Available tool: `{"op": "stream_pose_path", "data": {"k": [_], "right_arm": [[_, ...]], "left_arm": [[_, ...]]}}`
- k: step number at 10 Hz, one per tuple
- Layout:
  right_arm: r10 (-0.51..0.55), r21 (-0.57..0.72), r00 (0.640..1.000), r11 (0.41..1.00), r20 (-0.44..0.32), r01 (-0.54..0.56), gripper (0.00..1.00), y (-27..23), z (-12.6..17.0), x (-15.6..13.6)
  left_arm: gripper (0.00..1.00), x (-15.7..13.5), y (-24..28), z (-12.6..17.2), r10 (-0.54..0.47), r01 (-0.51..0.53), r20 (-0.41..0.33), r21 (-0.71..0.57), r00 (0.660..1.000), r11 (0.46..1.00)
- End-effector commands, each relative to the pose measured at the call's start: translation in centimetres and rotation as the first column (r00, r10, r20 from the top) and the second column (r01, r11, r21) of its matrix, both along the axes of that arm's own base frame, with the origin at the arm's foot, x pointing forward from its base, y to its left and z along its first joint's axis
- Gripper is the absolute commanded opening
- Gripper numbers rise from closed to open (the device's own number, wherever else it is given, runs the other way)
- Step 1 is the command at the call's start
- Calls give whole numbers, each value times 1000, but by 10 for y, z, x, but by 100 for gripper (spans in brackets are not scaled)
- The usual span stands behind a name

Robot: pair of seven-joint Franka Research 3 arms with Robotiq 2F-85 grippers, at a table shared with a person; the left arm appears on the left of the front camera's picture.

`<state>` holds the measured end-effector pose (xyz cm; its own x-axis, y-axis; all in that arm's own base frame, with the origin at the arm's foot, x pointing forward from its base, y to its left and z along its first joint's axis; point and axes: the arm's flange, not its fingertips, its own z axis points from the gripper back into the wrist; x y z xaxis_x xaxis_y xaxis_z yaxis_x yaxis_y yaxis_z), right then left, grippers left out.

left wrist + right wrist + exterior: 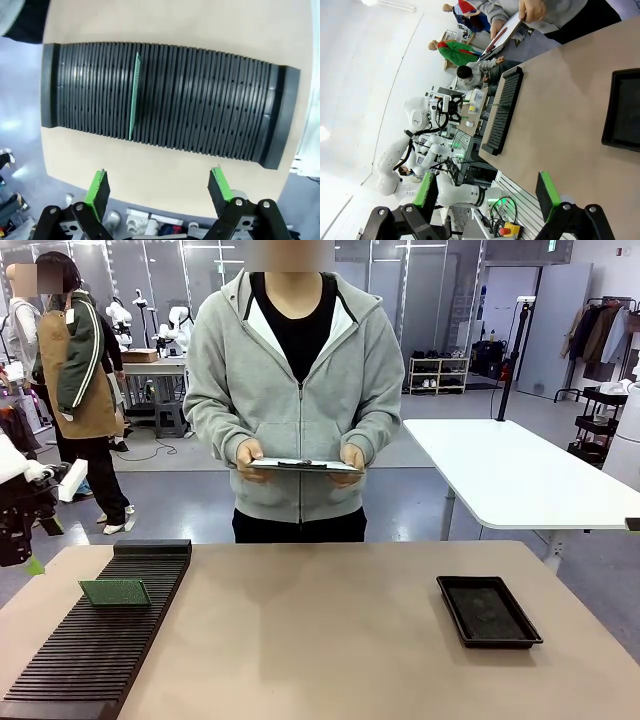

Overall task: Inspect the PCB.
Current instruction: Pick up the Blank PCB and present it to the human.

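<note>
Spreading across the near part of the scene, the table (330, 660) has a smooth, matte tan top and carries everything at easy reach of both arms. On its left side lies a long black rack (90, 665), a ribbed plastic slab whose many narrow slots run crosswise, evidently cut to hold thin boards on edge so that their faces stay free. On the right side, well apart from it, sits a shallow black tray (452, 612), rectangular with a raised rim, likely a place for setting a board down flat.

At the far side a person holds a thin grey clipboard (305, 466) level in both hands, one hand (248, 453) at each end, as one would for reading or noting.

The PCB (114, 592) stands upright in one slot toward the rack's far end, a small flat green rectangle with a speckled greyish-green face. From above it shows as a thin green line across the ribs, its top edge free for a pinch.

Looking down on the rack from above the table's edge, the left gripper (159, 172) has its green-padded jaws spread wide with nothing between them. The right gripper (486, 175) is likewise spread and empty, off the table's right side.
</note>
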<state>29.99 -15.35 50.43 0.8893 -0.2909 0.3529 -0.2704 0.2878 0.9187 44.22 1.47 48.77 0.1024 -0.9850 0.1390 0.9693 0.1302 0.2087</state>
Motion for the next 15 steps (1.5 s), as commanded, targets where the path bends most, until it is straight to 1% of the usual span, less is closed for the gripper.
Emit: {"op": "stream_pose_path", "data": {"k": [1,4,6,7,9,10,13,14,15], "right_arm": [[3,8,1000,1000,25,-3,100,0,2,2],[3,8,1000,1000,25,-3,100,0,2,2],[3,8,1000,1000,25,-3,100,0,2,2],[3,8,1000,1000,25,-3,100,0,2,2],[3,8,1000,1000,25,-3,100,0,2,2],[3,8,1000,1000,25,-3,100,0,2,2],[3,8,1000,1000,25,-3,100,0,2,2],[3,8,1000,1000,25,-3,100,0,2,2],[3,8,1000,1000,25,-3,100,0,2,2]], "left_arm": [[100,2,-5,3,-8,8,-3,64,1000,998],[100,11,-3,-4,-14,15,-15,73,1000,997],[100,21,-6,-11,-10,13,-38,77,999,997],[100,27,-6,-16,-19,22,-57,58,998,998],[100,43,-16,-36,-4,8,-52,81,999,997],[100,52,-20,-46,15,-8,-64,100,998,995],[100,66,-32,-73,-2,14,-125,91,992,996],[100,67,-30,-80,14,-1,-112,116,994,993],[100,68,-31,-84,5,7,-107,114,994,993]]}}
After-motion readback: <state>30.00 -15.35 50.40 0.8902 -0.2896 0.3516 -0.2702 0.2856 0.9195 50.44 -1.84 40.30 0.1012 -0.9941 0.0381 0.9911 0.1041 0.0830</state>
